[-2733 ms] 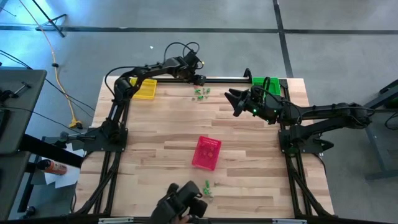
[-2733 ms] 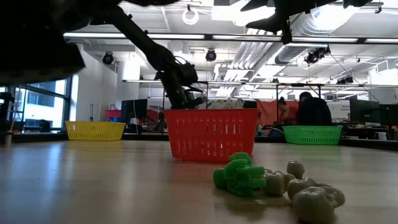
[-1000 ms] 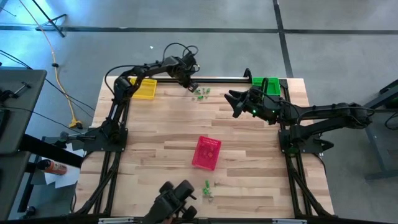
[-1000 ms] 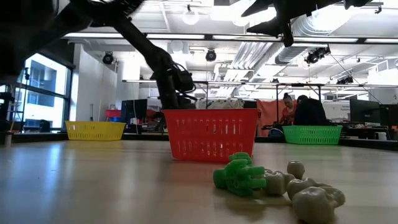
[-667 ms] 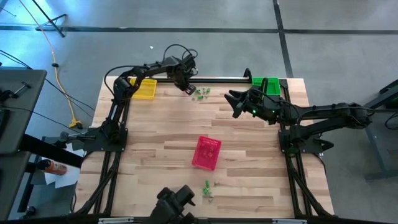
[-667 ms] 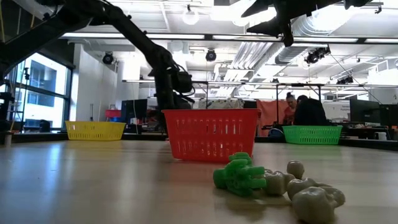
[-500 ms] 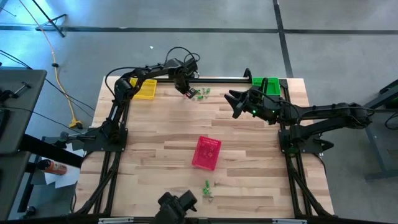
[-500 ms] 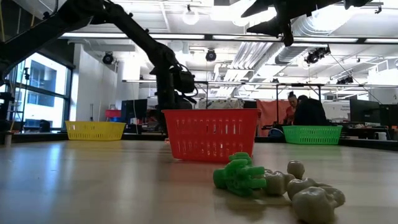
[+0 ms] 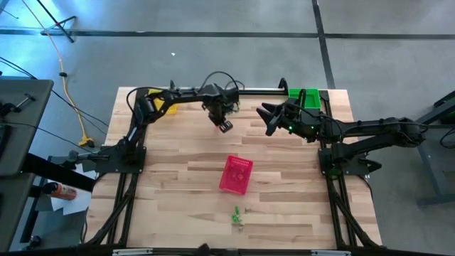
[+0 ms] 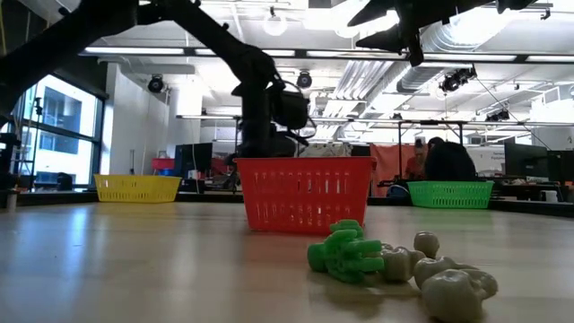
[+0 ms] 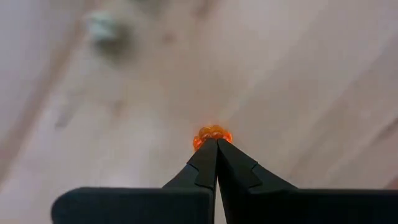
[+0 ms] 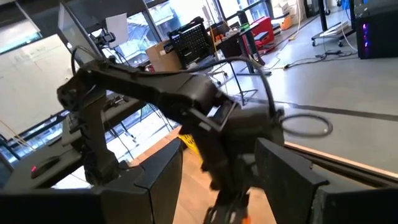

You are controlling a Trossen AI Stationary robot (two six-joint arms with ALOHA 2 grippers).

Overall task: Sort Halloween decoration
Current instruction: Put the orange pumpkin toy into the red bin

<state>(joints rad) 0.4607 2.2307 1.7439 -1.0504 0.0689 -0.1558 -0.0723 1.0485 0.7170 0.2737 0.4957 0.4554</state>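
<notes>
1. High view: the left hand [image 9: 225, 126] hangs over the table [image 9: 170, 163], out past the yellow basket [image 9: 168, 107]. The pink basket [image 9: 236, 175] lies nearer the front edge than this hand, and a small cluster of trinkets [image 9: 237, 215] lies beyond that basket, close to the front edge. The right hand [image 9: 264, 114] is raised beside the green basket [image 9: 303, 97], well apart from the left hand.
2. Low view: green and pale trinkets [image 10: 395, 264] lie on the table in the foreground, in front of the pink basket [image 10: 305, 192]. The left arm [image 10: 260, 99] reaches down behind that basket. The yellow basket [image 10: 137, 187] and green basket [image 10: 450, 194] stand far back.
3. Left wrist view: the left hand [image 11: 216, 144] is clenched on a tiny orange trinket [image 11: 212, 134], pinched at the fingertips above the blurred table.
4. Right wrist view: the right hand's fingers [image 12: 289, 171] stand spread, grasping nothing. The left arm [image 12: 205, 118] is just ahead of them, with an orange speck at its tip.
</notes>
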